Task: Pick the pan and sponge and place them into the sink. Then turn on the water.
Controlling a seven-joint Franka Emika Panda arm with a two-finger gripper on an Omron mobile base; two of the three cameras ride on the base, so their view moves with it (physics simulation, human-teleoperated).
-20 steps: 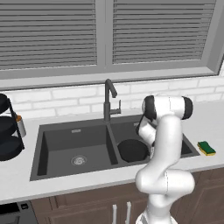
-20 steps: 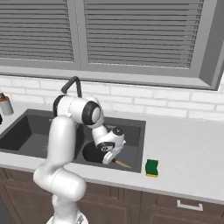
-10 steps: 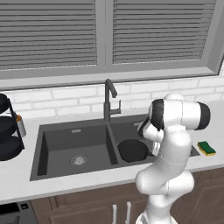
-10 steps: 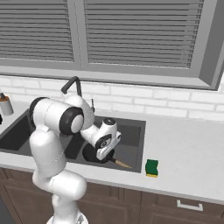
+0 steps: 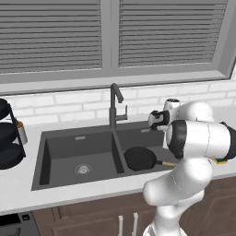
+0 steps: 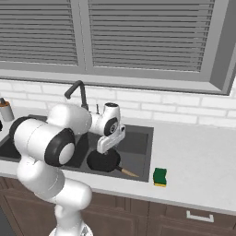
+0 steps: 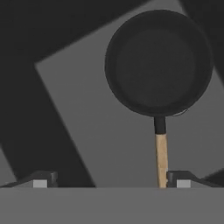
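Gripper (image 7: 109, 178) wide open, empty, above pan (image 7: 158, 62).

You see the black pan (image 5: 140, 158) flat in the sink's (image 5: 60, 150) right basin, tan handle toward the front rim, yellow-green sponge (image 6: 160, 177) on the counter right of the sink.

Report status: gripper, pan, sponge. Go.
Gripper open, empty, above sink. Black round frying pan in right basin. Yellow-green sponge on counter, nothing blocking it.

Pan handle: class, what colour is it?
The pan handle is tan with a black base, clearest in the hand view.
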